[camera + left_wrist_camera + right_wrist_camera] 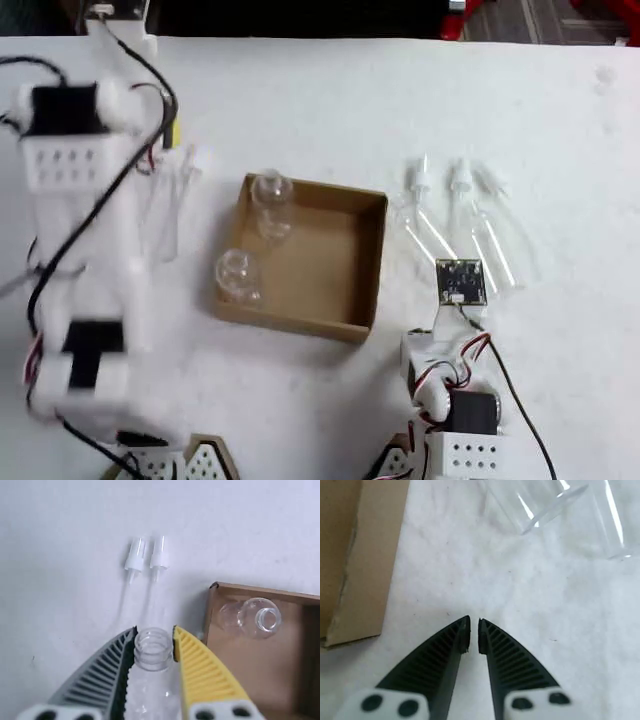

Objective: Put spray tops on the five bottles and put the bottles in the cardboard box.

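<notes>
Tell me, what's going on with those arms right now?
Left gripper shut on bare bottle, at its neck. Right gripper shut, empty, beside cardboard box. Five spray tops loose on table.

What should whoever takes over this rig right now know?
Left hand shut on a topless bottle at its neck, left of the box.
Right hand shut, empty, over the table right of the box.
Two bottles are in the box, seemingly without tops.
Two loose spray tops lie near the held bottle; more bottles and tops lie right of the box.
Left to do: top every bottle, box the rest.
</notes>
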Motion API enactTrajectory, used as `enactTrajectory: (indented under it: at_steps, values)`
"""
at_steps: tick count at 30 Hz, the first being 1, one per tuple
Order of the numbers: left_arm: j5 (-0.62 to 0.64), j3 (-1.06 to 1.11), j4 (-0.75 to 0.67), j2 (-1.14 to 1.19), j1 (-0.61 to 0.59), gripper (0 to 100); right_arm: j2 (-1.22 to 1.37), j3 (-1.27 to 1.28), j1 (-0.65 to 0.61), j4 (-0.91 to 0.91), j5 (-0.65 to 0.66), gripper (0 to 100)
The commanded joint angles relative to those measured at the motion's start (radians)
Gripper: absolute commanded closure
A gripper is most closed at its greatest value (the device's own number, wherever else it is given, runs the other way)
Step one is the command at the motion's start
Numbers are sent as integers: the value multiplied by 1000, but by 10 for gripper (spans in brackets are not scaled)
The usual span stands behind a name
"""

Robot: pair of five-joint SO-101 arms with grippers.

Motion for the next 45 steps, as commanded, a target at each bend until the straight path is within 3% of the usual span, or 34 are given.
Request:
enactTrajectory:
  at_steps: [1, 6, 11, 16, 26, 35, 40, 45]
  values:
    - [-2, 95, -29, -380, 70, 980, -7, 8, -8, 4, -9, 984]
    - [110, 209, -195, -676, 150, 980, -7, 8, -8, 4, -9, 984]
    - [288, 477, -342, -832, 378, 980, -7, 8, -8, 4, -9, 984]
    - [365, 753, -640, -872, 484, 980, -7, 8, -8, 4, -9, 984]
    - [261, 1281, -1200, -906, 575, 980, -7, 8, -8, 4, -9, 984]
    - [72, 1789, -1792, -972, 584, 978, -7, 8, -8, 4, -9, 984]
    - [38, 1967, -1918, -987, 608, 977, -7, 8, -8, 4, -9, 984]
    - [34, 2036, -1944, -1024, 613, 977, -7, 8, -8, 4, -9, 984]
